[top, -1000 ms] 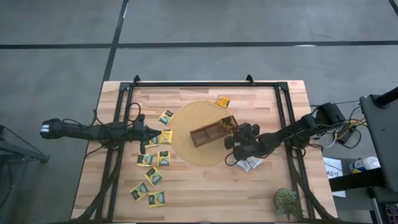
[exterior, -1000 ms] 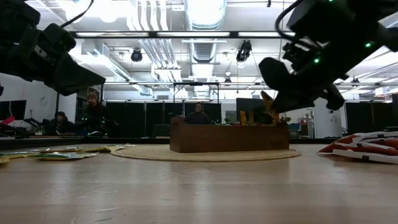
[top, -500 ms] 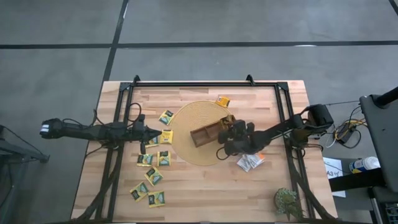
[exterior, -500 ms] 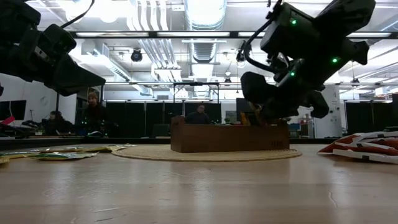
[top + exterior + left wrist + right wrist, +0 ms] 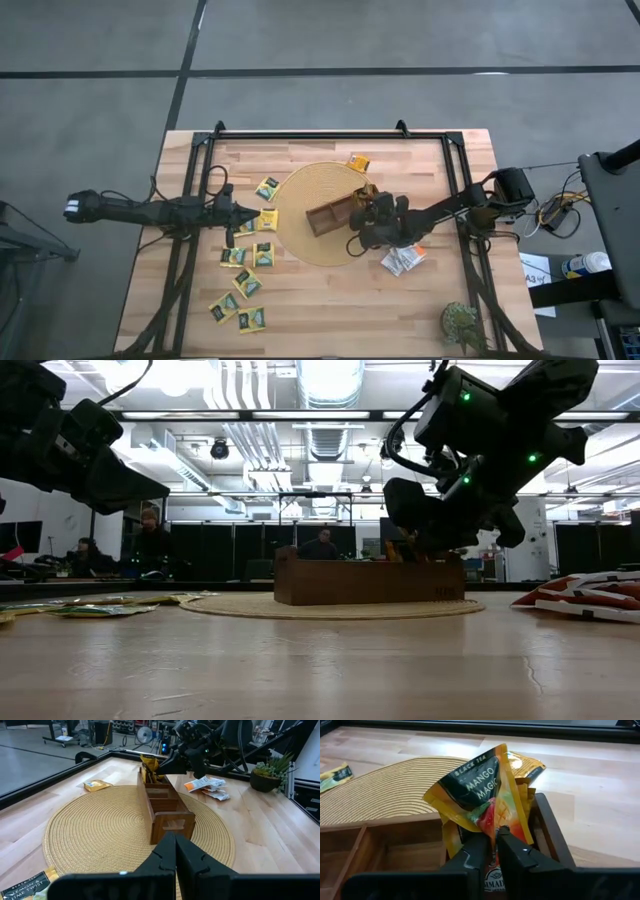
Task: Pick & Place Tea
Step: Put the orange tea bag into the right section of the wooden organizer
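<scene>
1. The right gripper (image 5: 491, 851) pinches an orange tea packet (image 5: 485, 795) between nearly closed fingers, at the end compartment of the wooden tray (image 5: 330, 215); the fingers hide the packet's lower edge.
2. The packet reads "BLACK TEA MANGO MAGIC".
3. The left gripper (image 5: 175, 851), fingers pressed together and empty, hovers beside the round woven mat (image 5: 300, 190) on which the tray sits.
4. Yellow-green packets (image 5: 248, 283) lie beyond the mat's edge, on the left gripper's side; a cropped one in the left wrist view reads "LIME TWIST".
5. White-orange packets (image 5: 403, 260) lie beside the mat, lettering illegible.

We are seeing even, soft overhead light on table (image 5: 330, 300); shadows staying faint. In low view, ceiling lamps (image 5: 330, 375) are glaring white, arms are showing as dark silhouettes, near tabletop is blurring. Right wrist view is staying sharp on orange packet (image 5: 485, 795).
</scene>
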{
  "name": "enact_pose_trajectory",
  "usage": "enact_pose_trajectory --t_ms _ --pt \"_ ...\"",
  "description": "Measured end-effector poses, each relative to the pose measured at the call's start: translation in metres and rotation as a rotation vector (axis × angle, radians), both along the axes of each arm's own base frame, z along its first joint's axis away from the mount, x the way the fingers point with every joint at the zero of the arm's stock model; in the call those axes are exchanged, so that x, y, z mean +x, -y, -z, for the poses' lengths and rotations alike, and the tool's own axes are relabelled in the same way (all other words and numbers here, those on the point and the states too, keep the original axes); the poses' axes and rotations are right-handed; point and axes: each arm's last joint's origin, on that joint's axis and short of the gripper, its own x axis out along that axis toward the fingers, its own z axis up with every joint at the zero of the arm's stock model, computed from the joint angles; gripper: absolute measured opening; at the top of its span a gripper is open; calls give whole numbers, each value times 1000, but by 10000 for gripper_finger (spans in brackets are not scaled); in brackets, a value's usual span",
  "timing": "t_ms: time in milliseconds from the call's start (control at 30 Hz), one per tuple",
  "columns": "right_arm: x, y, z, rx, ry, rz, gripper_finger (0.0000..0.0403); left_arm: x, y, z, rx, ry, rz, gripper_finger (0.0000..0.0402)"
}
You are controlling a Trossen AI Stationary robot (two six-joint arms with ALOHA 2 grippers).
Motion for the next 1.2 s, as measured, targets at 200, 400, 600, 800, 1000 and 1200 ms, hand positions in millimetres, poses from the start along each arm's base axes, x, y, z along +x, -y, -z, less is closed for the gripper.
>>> enact_pose_trajectory --t_ms 200,400,600,800,1000,1200 --pt "0 0 0 0 0 -1 96 0 0 0 0 0 0 0" --pt "0 0 0 8 -2 -5 140 0 0 0 0 0 0 0" --pt "0 -1 0 48 -14 -30 173 0 0 0 0 0 0 0" --pt "-1 -2 -10 44 -6 -56 191 0 0 0 0 0 0 0" --pt "-3 -2 -26 49 10 -97 190 0 0 0 0 -1 0 0" --pt "-6 -1 -37 17 -13 -140 190 0 0 0 0 0 0 0"
